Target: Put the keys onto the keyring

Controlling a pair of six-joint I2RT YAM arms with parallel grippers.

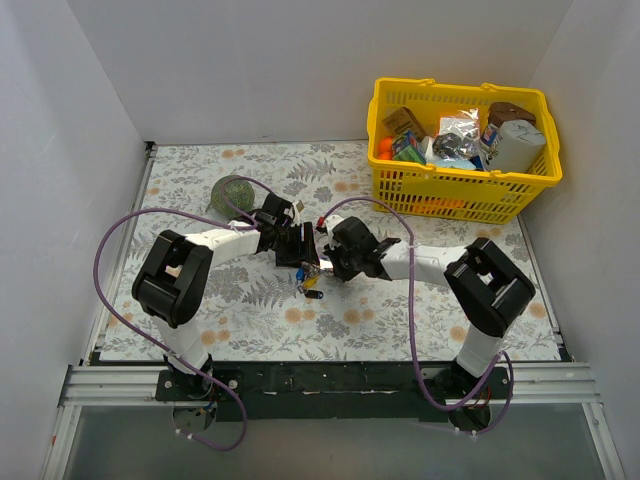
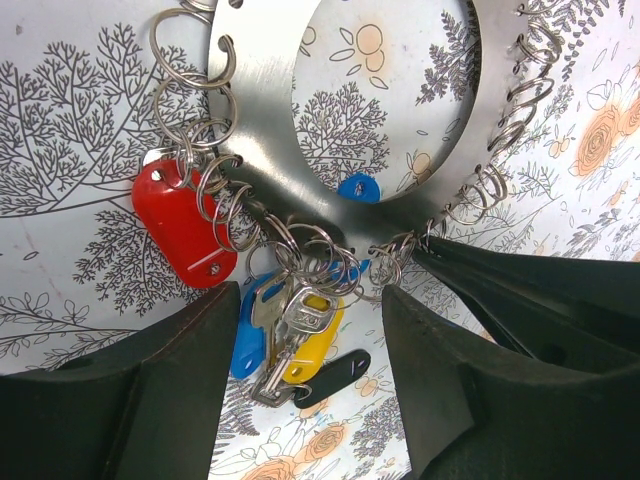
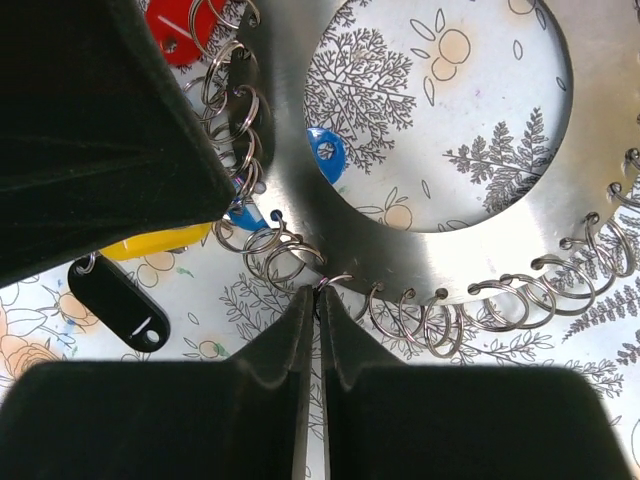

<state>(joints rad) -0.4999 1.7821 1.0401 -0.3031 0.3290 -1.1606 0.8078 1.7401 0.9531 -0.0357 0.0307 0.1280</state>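
Keyring [image 2: 270, 130], a wide steel band edged with small split rings [image 2: 190, 50], sits between the two grippers above the floral bench [image 1: 420, 310]. Whether it touches the bench cannot be told.

Keys [image 2: 290, 330] hang bunched from rings at its lower rim: a red head [image 2: 185, 225], a yellow head [image 2: 318, 345] and a black tag [image 2: 335, 372].

Left gripper [image 2: 310, 300]: jaws spread, straddling the bunch.

Right gripper [image 3: 315, 295]: jaws pressed together, tips at one split ring on the rim. Whether they nip it is not discernible.
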